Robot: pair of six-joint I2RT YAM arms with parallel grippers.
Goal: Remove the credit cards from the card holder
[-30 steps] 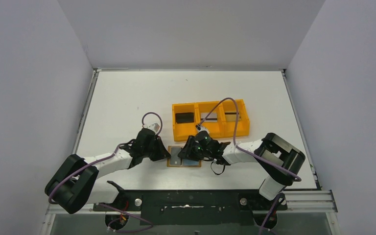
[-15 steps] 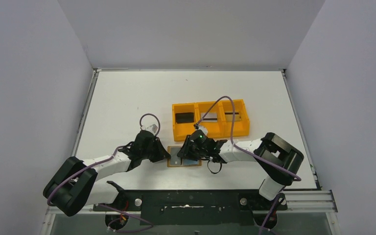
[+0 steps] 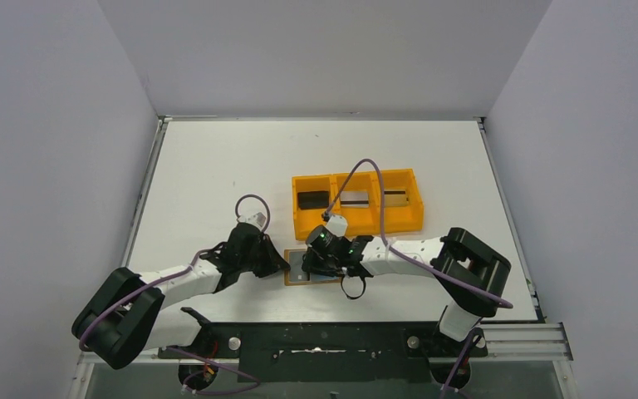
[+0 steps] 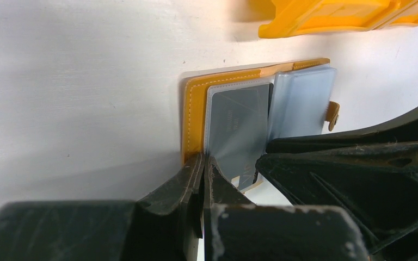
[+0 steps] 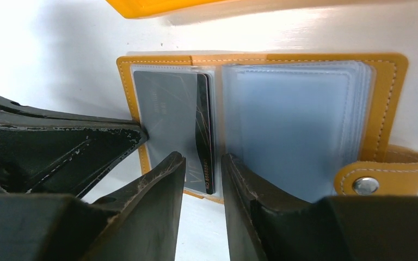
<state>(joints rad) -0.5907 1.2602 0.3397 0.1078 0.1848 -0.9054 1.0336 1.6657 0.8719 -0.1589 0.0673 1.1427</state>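
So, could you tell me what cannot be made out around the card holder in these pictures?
- Top view: the right hand covers most of the card holder; the cards are too small to count.
- Right wrist view: frosted sleeves blur any cards inside; the print on the dark card is too small to read.
- Left wrist view: the left hand covers the holder's near edge.

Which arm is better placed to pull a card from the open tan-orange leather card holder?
Right. The right gripper has its jaws apart around the exposed edge of the thin dark card. The left gripper is shut at the edge of the tan-orange leather card holder, apparently pinning it.
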